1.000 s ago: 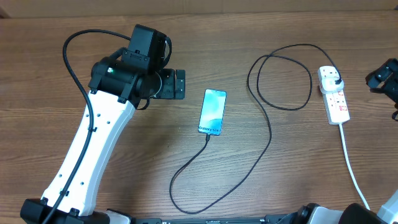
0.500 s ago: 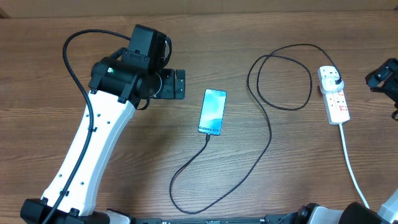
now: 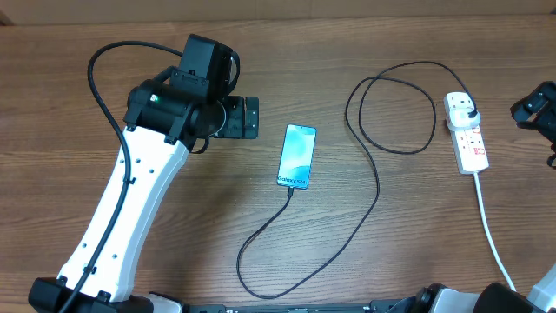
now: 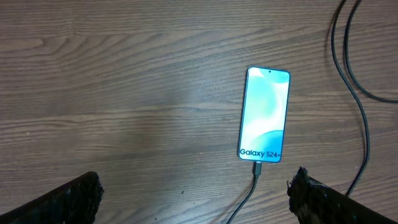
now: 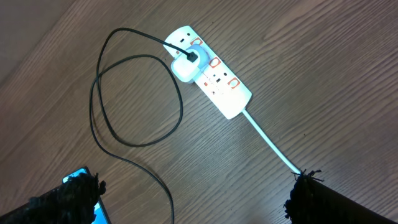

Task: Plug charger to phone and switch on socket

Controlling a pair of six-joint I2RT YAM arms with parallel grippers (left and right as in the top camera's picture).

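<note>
Lying flat and screen-up at the middle of the tabletop (image 3: 174, 52), the phone (image 3: 296, 156) has the charger (image 3: 379, 187) tip seated in its lower edge. The slack cable loops loosely across the wood, so nothing tugs on that joint. Its other end sits in the socket (image 3: 466, 132), well to the right, which lies lengthwise with its red switches facing up. Whether any switch is on cannot be told.

The left claw (image 4: 196, 198) hovers just left of the phone, spread wide and holding nothing. The right claw (image 5: 189, 200) hangs above the socket's side of the tabletop, also wide and empty. Plugging in looks done. The switch probably remains, and the right claw is the nearer one for it.
</note>
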